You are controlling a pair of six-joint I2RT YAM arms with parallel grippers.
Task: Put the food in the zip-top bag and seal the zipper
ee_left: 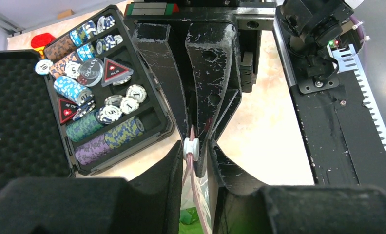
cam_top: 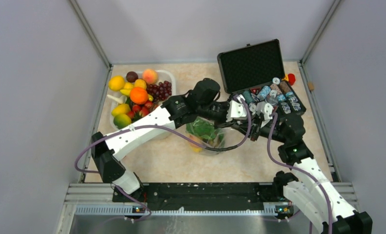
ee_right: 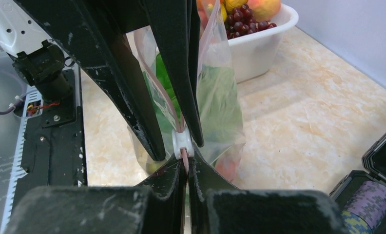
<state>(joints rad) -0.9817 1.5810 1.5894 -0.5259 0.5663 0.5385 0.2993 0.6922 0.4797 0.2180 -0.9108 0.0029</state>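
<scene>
Sealing zipper | risk: left gripper (ee_left: 195, 163) drags before biting, clear crinkly plastic zip-top bag (ee_right: 230, 141) twists, thin pale-pink zipper strip (ee_right: 157, 92) skips | left jaws narrow around strip by white slider (ee_right: 183, 142), grip I cannot tell | my right gripper (ee_right: 186, 168) pinched shut on strip | bag mid-table, leafy green lettuce (ee_right: 220, 97) inside.

Behind the jaws, the left arm (cam_top: 142, 129) and right arm (cam_top: 318, 190) wear white shells between black joints (cam_top: 293, 151) (one on the right arm shows a small green light). A purple cable (cam_top: 132, 128) trails along each. The fingers (ee_left: 210, 73) are black wedges, scuffed with white scratches toward their tips.
</scene>
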